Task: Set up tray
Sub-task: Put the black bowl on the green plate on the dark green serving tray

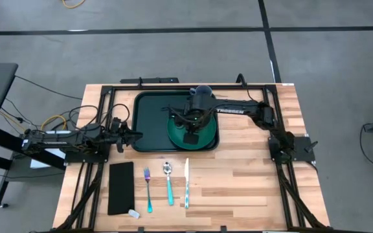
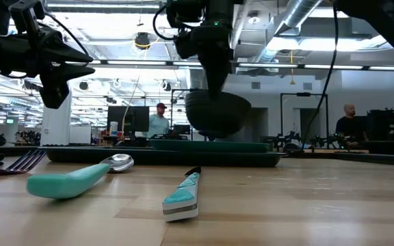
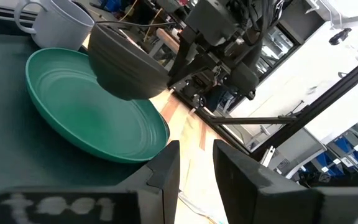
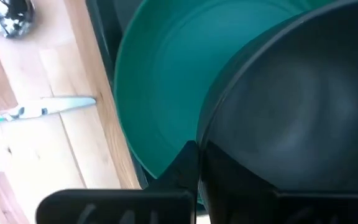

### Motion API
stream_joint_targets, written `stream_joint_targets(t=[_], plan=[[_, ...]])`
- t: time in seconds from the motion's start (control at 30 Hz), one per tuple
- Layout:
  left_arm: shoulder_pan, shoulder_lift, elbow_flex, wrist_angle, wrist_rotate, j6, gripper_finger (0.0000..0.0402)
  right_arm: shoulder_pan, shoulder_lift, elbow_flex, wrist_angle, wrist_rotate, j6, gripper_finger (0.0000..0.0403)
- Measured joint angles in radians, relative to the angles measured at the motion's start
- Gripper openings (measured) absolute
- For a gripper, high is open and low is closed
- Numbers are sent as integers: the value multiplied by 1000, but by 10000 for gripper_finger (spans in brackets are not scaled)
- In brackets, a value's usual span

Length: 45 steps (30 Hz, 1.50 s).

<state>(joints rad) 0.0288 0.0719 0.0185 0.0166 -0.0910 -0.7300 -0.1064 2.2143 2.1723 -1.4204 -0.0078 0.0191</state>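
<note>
The dark green tray (image 1: 149, 116) lies at the table's far middle. A round green plate (image 1: 177, 136) (image 3: 92, 118) rests in its right half, and a blue-grey mug (image 3: 61, 25) stands beyond the plate. My right gripper (image 1: 192, 137) (image 4: 194, 155) reaches in from the right and is shut on a dark bowl (image 2: 217, 113) (image 3: 126, 68), which hangs above the plate. My left gripper (image 1: 135, 134) (image 3: 196, 168) is open and empty, just off the tray's left rim. My right gripper holds the dark bowl by its rim (image 4: 219, 134), one finger (image 4: 188, 165) outside the wall and the other inside. It comes from above, pointing down. The bowl is lifted clear of the plate (image 4: 166, 81) and sits about upright, mouth up (image 2: 217, 96).
On the near side of the tray lie a black napkin (image 1: 121, 188), a fork (image 1: 147, 188), a spoon (image 1: 168, 181) and a knife (image 1: 186, 181), all with teal handles, plus a small white item (image 1: 133, 213). People (image 2: 159, 119) are in the room behind.
</note>
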Motion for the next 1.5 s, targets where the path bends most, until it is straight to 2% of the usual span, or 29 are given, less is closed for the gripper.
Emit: stream_joint_targets(t=[0.6,0.77,0.83,1.13,1.5], plan=[[0,0,0,-1,-1,1,84,21,0,0,31,-20,37,0],[0,0,0,-1,-2,1,84,22,57,-4,4,-15,31,0],[0,0,0,-1,-2,1,84,26,75,0,50,-13,32,0],[0,0,0,-3,4,1,84,27,95,-1,30,-16,33,0],[0,0,0,-3,3,1,84,26,95,-1,21,-18,34,51]])
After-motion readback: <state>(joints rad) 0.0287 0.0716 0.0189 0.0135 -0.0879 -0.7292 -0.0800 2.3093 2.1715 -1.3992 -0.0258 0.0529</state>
